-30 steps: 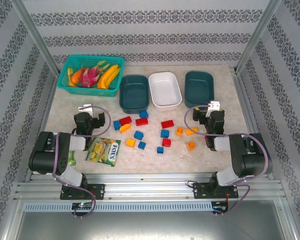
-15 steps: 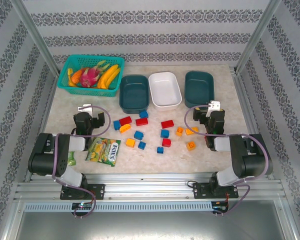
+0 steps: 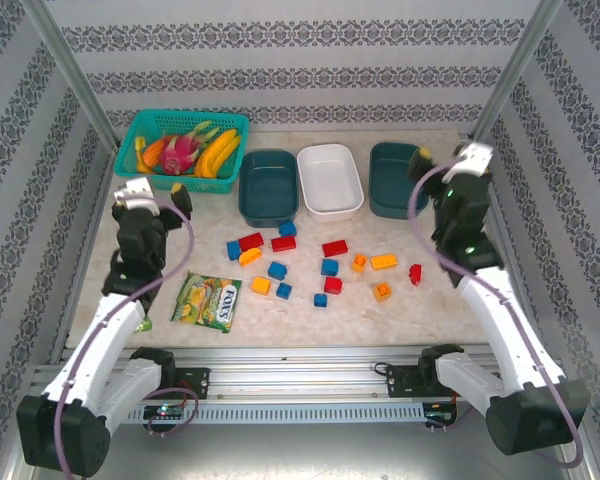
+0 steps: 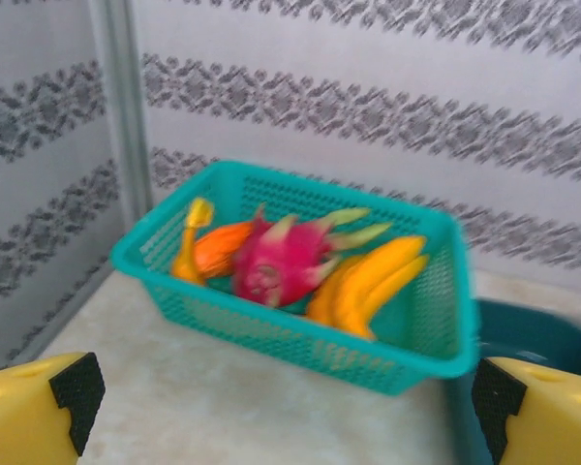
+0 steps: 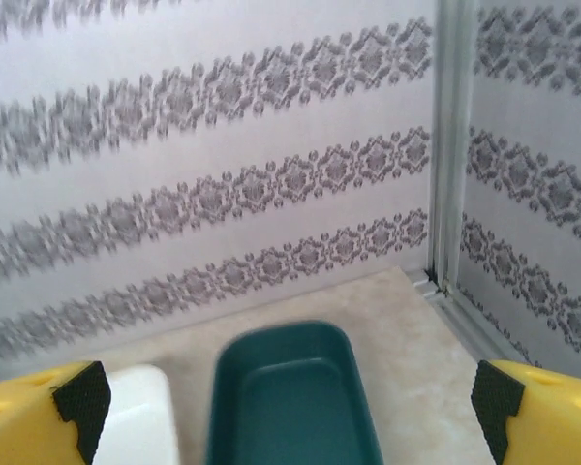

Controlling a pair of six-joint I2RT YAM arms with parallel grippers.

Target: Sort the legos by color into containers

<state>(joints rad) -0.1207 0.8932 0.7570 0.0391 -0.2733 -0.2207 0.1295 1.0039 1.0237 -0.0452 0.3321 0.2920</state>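
Note:
Several red, blue and orange-yellow legos [image 3: 329, 267] lie scattered mid-table, among them a red one [image 3: 250, 241] and a yellow one [image 3: 383, 262]. Behind them stand the containers: a teal tub [image 3: 268, 188], a white tub [image 3: 330, 180] and a second teal tub [image 3: 395, 175], all empty. My left gripper [image 3: 165, 200] hangs open at the left, facing the basket; its jaws [image 4: 286, 417] hold nothing. Over the right teal tub [image 5: 290, 339] my right gripper [image 3: 435, 170] is raised, open and empty [image 5: 286, 412], with the white tub [image 5: 140, 417] to its left.
A green lattice basket [image 3: 145, 172] of toy fruit stands at the back left, its front wall [image 4: 290, 329] close before the left fingers. A candy packet [image 3: 207, 301] lies near the front left. Patterned walls and metal posts close the table in.
Both arms have lifted from their low, folded pose and risen almost straight up. Legos once under the right gripper now show.

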